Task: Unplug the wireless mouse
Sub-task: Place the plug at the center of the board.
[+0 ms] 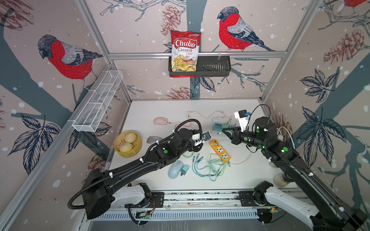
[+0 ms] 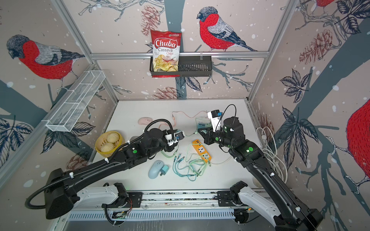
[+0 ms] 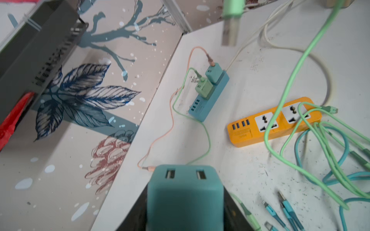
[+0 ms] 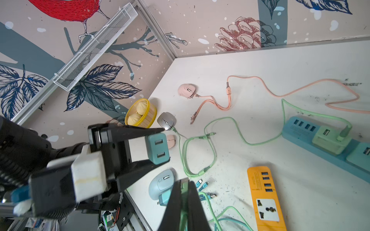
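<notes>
Closest to me, a light blue mouse [image 1: 175, 169] lies on the white table [image 1: 250, 176] with a small teal adapter [image 1: 184, 170] right against it. Just beside them a tangle of green and teal cables [image 1: 210, 166] spills over an orange power strip [image 1: 220, 150]. Above that, the left gripper [image 4: 162, 145] has its fingers clamped on a teal 2-port USB charger [image 3: 185, 192], held off the table. Facing it, a little apart, the right gripper [image 4: 184, 182] is pinched tight on a green USB plug [image 3: 230, 22], whose lead trails down across the orange power strip. Past the left arm, the grey wireless mouse [image 4: 167, 121] rests on the table just beside a bamboo steamer [image 4: 149, 120] holding 2 buns, with a green lead meeting its front end. Farther back stands a blue power strip [image 3: 208, 104] carrying 2 chargers, and a pink mouse [image 4: 187, 91] lies near the rear wall.
</notes>
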`<state>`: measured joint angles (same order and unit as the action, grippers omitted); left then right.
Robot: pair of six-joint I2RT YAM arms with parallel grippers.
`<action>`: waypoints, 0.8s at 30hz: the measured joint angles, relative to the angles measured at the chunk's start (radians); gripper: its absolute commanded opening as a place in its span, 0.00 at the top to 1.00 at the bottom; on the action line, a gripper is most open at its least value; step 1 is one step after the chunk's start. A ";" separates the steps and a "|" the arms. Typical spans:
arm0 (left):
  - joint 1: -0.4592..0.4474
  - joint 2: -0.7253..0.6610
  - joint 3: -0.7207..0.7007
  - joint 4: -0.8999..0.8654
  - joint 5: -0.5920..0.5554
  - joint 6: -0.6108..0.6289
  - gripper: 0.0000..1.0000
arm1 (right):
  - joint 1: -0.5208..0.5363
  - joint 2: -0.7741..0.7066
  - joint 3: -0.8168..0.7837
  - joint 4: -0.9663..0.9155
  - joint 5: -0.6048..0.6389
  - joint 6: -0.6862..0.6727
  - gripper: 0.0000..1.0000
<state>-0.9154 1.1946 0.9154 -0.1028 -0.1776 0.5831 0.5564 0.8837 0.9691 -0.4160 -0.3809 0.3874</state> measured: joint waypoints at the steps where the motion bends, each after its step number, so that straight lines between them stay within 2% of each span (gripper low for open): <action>1: 0.010 -0.005 0.002 -0.047 -0.007 -0.020 1.00 | 0.000 -0.002 -0.010 0.001 0.000 0.000 1.00; 3: 0.017 -0.029 -0.024 -0.130 -0.017 -0.037 1.00 | 0.000 -0.003 -0.030 -0.001 0.000 -0.005 1.00; 7: 0.016 -0.045 -0.064 -0.290 0.042 -0.079 1.00 | 0.000 -0.002 -0.050 -0.005 0.000 -0.023 1.00; 10: 0.016 -0.019 -0.076 -0.336 0.064 -0.091 1.00 | 0.000 -0.004 -0.053 -0.003 -0.001 -0.027 1.00; 15: 0.089 0.130 -0.066 -0.420 -0.021 -0.173 1.00 | 0.002 -0.030 -0.073 -0.005 -0.009 -0.029 1.00; 20: 0.102 0.276 -0.038 -0.497 -0.098 -0.191 1.00 | 0.002 -0.044 -0.076 -0.013 -0.011 -0.029 1.00; 24: 0.130 0.302 -0.038 -0.555 -0.144 -0.191 1.00 | 0.002 -0.023 -0.036 -0.033 -0.012 -0.046 1.00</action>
<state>-0.7849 1.4967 0.8776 -0.6579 -0.3218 0.3923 0.5583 0.8612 0.9329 -0.4488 -0.3927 0.3412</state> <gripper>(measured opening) 0.447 0.080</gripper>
